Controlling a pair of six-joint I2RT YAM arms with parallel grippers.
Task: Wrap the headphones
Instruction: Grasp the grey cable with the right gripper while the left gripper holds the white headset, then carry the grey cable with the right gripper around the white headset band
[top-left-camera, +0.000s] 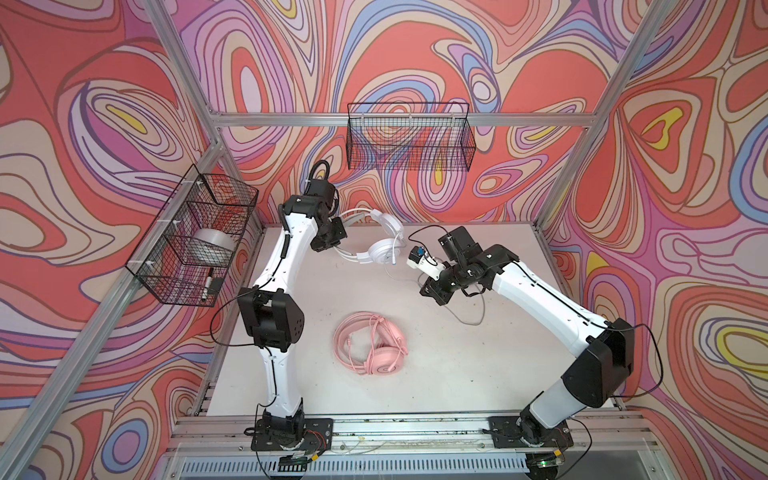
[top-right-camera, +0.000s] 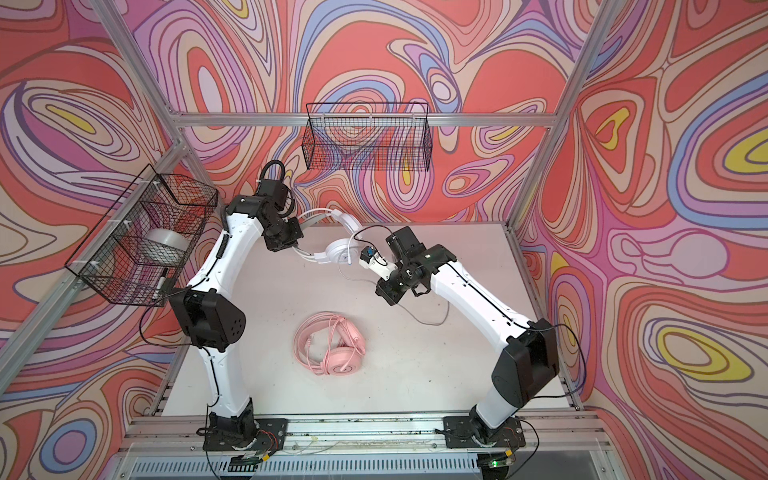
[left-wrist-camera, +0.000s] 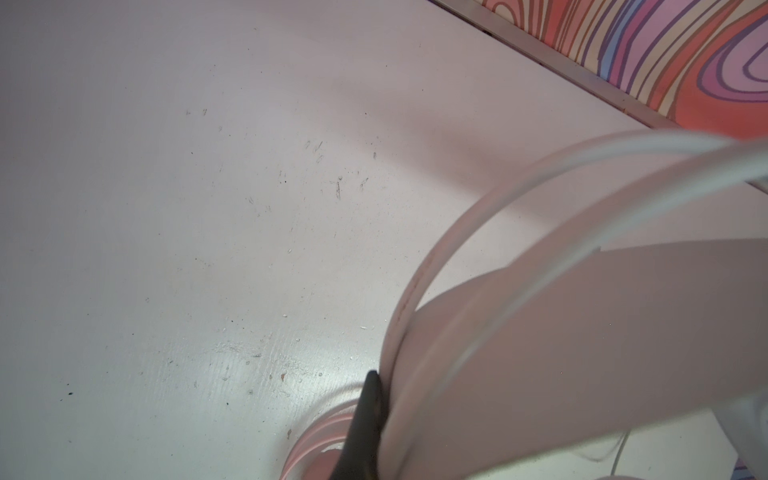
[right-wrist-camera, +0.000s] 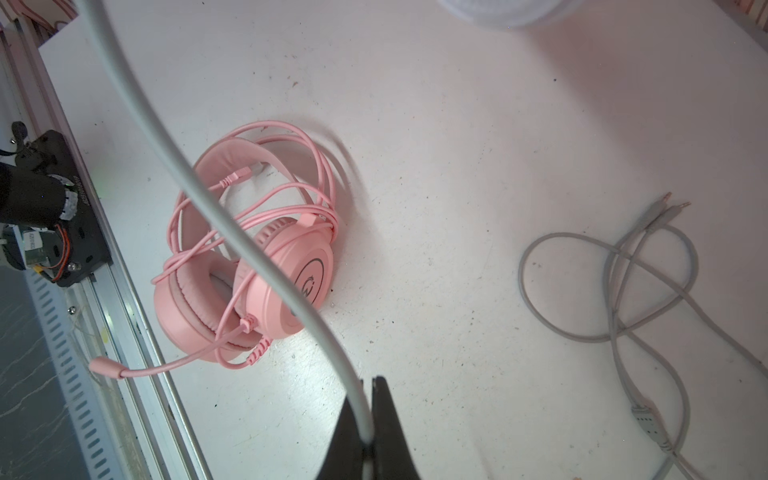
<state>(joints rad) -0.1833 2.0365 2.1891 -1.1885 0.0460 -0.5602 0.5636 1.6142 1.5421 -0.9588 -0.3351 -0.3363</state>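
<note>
Currently, two headsets are present. The white headset (top-left-camera: 384, 251) has round earcups, a thin multi-band headband and a grey cable (right-wrist-camera: 208, 195), and it is held above the rear of the worktop (top-left-camera: 436, 353). The pink headset (top-left-camera: 384, 359) is pink throughout and has a boom microphone. Its pink cable is wound around the headband and earcups. It lies on its side near the front centre of the worktop.

The left end effector (top-left-camera: 334, 245) is closed on the headband of the white headset. The right end effector (right-wrist-camera: 368, 390) is clamped on the grey cable, near the white earcup. The free length of this cable lies in loose loops on the worktop and ends in two plugs. The pink headset lies well apart from both end effectors.

Count: two headsets, two end effectors, two wire baskets (top-left-camera: 409, 141).
</note>
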